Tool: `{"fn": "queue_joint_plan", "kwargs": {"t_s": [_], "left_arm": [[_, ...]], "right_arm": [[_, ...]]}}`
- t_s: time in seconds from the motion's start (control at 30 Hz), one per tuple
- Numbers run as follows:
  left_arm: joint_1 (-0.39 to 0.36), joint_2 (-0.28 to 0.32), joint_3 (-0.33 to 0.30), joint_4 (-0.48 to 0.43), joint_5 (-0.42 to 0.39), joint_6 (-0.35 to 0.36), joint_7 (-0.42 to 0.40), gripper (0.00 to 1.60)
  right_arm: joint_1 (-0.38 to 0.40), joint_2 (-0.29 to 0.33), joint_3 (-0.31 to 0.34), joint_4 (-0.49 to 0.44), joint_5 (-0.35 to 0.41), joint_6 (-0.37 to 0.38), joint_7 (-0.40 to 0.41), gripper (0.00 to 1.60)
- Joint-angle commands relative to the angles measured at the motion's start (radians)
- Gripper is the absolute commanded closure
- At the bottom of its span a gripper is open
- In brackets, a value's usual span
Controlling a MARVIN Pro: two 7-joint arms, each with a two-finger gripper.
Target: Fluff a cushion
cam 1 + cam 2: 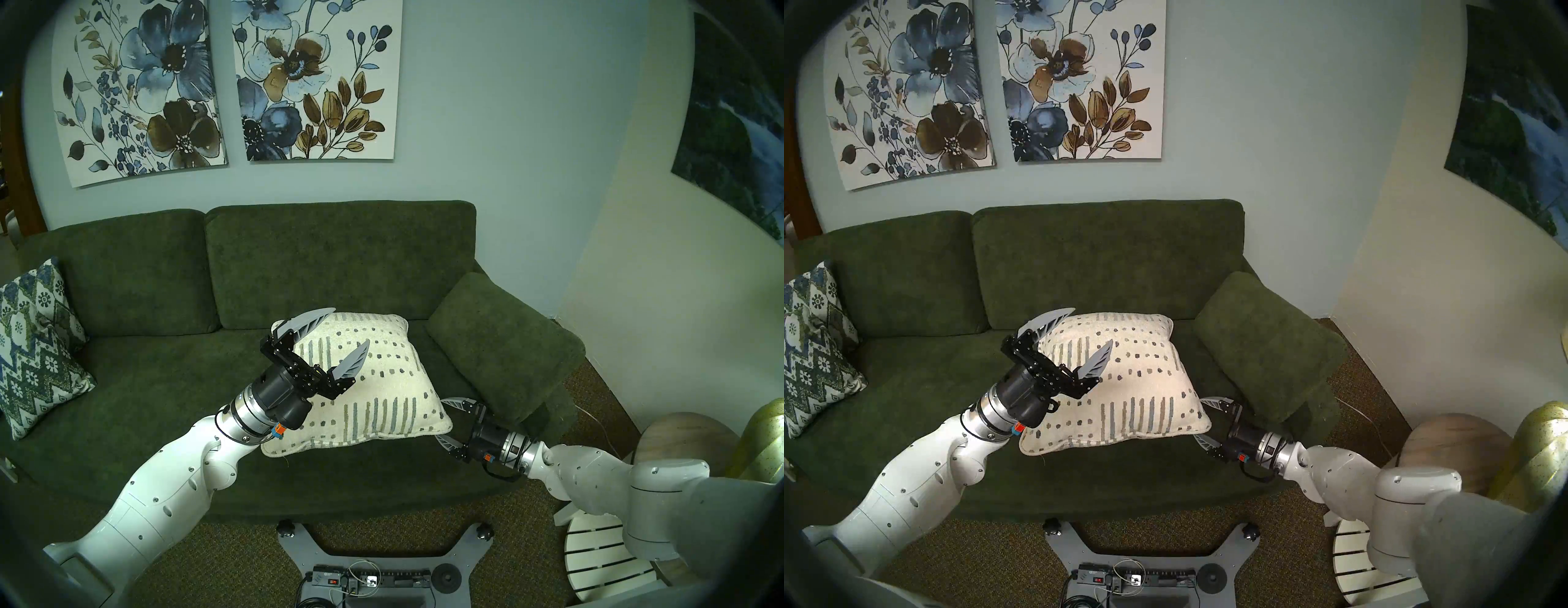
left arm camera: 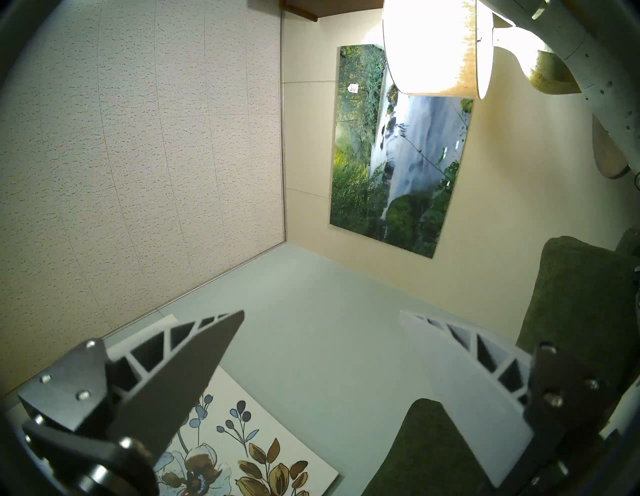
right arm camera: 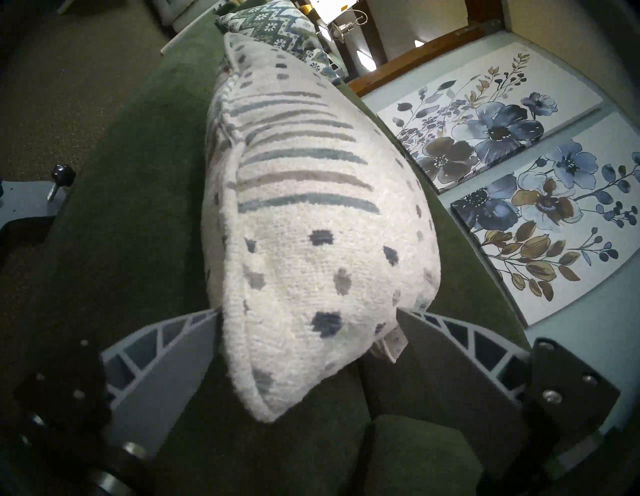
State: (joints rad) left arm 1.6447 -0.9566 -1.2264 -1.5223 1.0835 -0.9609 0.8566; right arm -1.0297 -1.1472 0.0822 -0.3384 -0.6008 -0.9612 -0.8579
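The cream-white cushion (image 1: 382,382) with grey-blue and olive dashes lies on the dark green sofa seat (image 1: 169,395); it also shows in the head stereo right view (image 1: 1149,382). My left gripper (image 1: 350,329) is open and empty, held above the cushion's left part with its fingers pointing up and back. The left wrist view shows this gripper (image 2: 322,313) open against wall and ceiling, with no cushion in view. My right gripper (image 1: 441,419) is open at the cushion's front right corner. In the right wrist view, that corner (image 3: 304,263) sits between its spread fingers (image 3: 173,353).
A blue-green zigzag pillow (image 1: 34,352) leans at the sofa's left end. The padded armrest (image 1: 500,339) rises just right of the cushion. A round wooden table (image 1: 687,441), a gold lamp base (image 1: 759,446) and a white slatted stool (image 1: 602,552) stand at the right.
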Motion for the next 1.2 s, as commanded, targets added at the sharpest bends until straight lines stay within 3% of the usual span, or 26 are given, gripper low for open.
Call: {"fn": "queue_joint_plan", "kwargs": {"t_s": [0.0, 0.23, 0.27, 0.3, 0.33, 0.37, 1.17], "left_arm": [[-0.002, 0.001, -0.001, -0.004, 0.0, 0.001, 0.001, 0.0], [-0.002, 0.001, -0.001, -0.004, 0.0, 0.001, 0.001, 0.0], [-0.002, 0.001, -0.001, -0.004, 0.0, 0.001, 0.001, 0.0], [-0.002, 0.001, -0.001, -0.004, 0.0, 0.001, 0.001, 0.0], [-0.002, 0.001, -0.001, -0.004, 0.0, 0.001, 0.001, 0.0], [-0.002, 0.001, -0.001, -0.004, 0.0, 0.001, 0.001, 0.0], [-0.003, 0.0, -0.001, -0.003, 0.0, 0.001, 0.001, 0.0]], "right_arm": [[-0.001, -0.069, 0.004, 0.042, 0.01, 0.001, 0.005, 0.0], [0.005, -0.105, 0.011, 0.083, 0.027, 0.001, 0.023, 0.0], [0.006, -0.112, 0.009, 0.089, 0.026, 0.001, 0.029, 0.4], [0.006, -0.117, 0.009, 0.095, 0.027, 0.001, 0.033, 1.13], [0.006, -0.121, 0.009, 0.099, 0.028, 0.001, 0.035, 1.42], [0.006, -0.125, 0.01, 0.104, 0.03, 0.001, 0.039, 1.6], [-0.015, -0.192, 0.031, 0.177, 0.068, 0.026, 0.086, 1.6]]}}
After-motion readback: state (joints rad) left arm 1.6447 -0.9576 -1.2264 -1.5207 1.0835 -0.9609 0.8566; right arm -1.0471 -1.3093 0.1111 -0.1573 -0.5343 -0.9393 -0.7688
